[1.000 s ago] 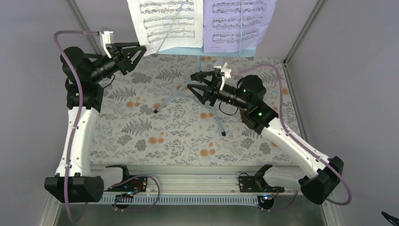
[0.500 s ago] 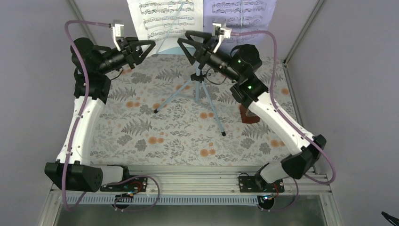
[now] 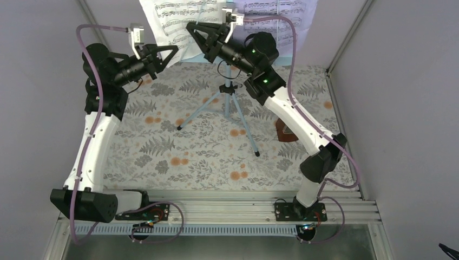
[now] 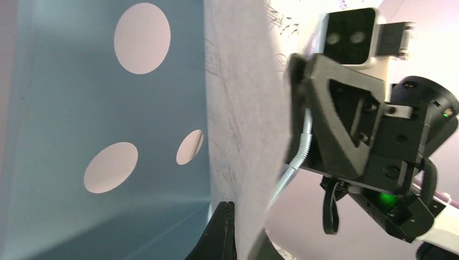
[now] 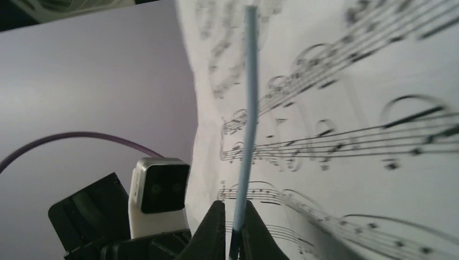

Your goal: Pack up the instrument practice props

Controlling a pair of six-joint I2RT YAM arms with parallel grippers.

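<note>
The light-blue music stand (image 3: 227, 103) stands on its tripod mid-table, and its hole-dotted plate (image 4: 81, 135) fills the left wrist view. Two sheet-music pages lean on it, the left page (image 3: 172, 24) and the right page (image 3: 276, 16). My left gripper (image 3: 176, 50) is shut on the left page's lower left edge (image 4: 243, 135), with the paper pinched between its fingers (image 4: 223, 233). My right gripper (image 3: 191, 26) is shut on the stand's thin blue page-holder rod (image 5: 247, 108) in front of that page. The brown metronome (image 3: 286, 131) sits at the right, partly hidden by my right arm.
A floral cloth (image 3: 178, 157) covers the table. Grey walls with metal corner posts (image 3: 346, 38) close in the back and sides. The arms' mounting rail (image 3: 227, 208) runs along the near edge. The two grippers sit close together at the left page.
The right arm swung up from the tripod legs to the top of the stand. Both grippers closed, the left on the page and the right on the rod. The left page has tilted.
</note>
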